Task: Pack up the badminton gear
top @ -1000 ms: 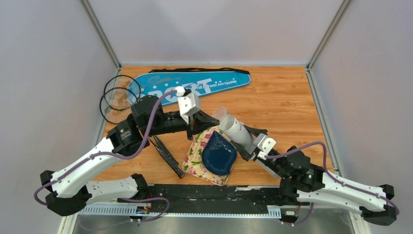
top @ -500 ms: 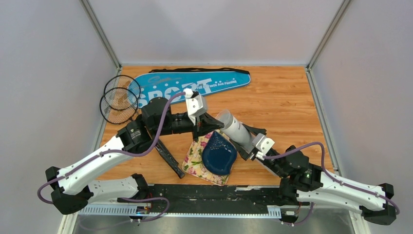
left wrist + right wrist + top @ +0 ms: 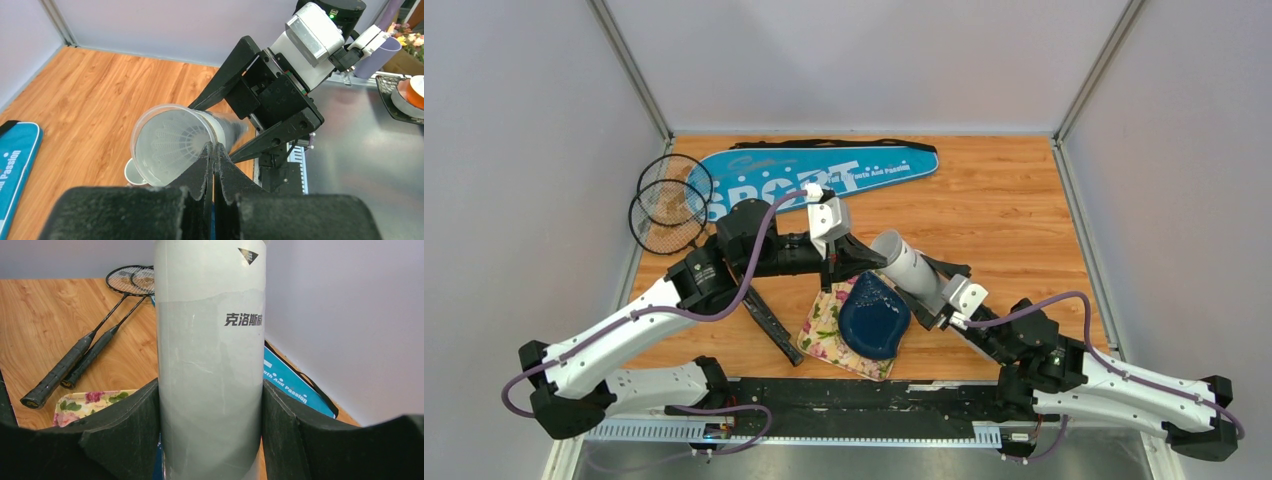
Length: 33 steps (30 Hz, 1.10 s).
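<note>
My right gripper (image 3: 936, 292) (image 3: 210, 430) is shut on the long white tube (image 3: 902, 262) (image 3: 210, 340) and holds it tilted above the table, open mouth toward the left. My left gripper (image 3: 871, 262) (image 3: 214, 146) is shut on the rim of a clear plastic lid, and its tips sit at the rim of the tube's mouth (image 3: 172, 142). A white shuttlecock (image 3: 180, 137) shows inside the tube. Two black rackets (image 3: 669, 203) (image 3: 90, 347) lie at the left. The blue "SPORT" bag (image 3: 824, 172) (image 3: 290, 387) lies at the back.
A dark blue plate (image 3: 874, 315) on a floral cloth (image 3: 824, 325) (image 3: 85, 402) lies under both grippers. A small white cup (image 3: 131, 172) stands below the tube's mouth. Grey walls close in the left, right and back sides.
My left gripper has moved slightly lower and closer to the tube's mouth. The right gripper has held the tube still.
</note>
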Available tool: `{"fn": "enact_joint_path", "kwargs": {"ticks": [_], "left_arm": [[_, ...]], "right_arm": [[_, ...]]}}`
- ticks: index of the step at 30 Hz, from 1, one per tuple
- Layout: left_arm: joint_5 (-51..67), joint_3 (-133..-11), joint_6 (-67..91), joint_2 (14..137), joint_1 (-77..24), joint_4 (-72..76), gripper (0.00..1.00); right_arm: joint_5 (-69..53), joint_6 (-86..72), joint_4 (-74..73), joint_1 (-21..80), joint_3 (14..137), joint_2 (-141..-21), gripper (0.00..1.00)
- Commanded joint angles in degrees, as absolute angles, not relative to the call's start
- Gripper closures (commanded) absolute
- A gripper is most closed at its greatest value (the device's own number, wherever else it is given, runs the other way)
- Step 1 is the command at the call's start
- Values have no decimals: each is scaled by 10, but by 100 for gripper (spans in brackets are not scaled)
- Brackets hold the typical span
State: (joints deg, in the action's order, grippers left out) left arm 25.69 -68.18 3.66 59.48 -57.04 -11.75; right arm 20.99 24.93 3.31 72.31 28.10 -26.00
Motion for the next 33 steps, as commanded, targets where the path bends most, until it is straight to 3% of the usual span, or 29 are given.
{"fn": "enact_joint_path", "kwargs": {"ticks": [1, 26, 33], "left_arm": [[261, -687, 28, 597, -577, -115, 100], [267, -813, -60, 665, -607, -333, 100], [310, -790, -33, 670, -607, -299, 100]], "right_arm": [[213, 252, 69, 723, 299, -245, 82], [190, 250, 50, 723, 300, -236, 82], [189, 251, 61, 723, 303, -240, 81]]}}
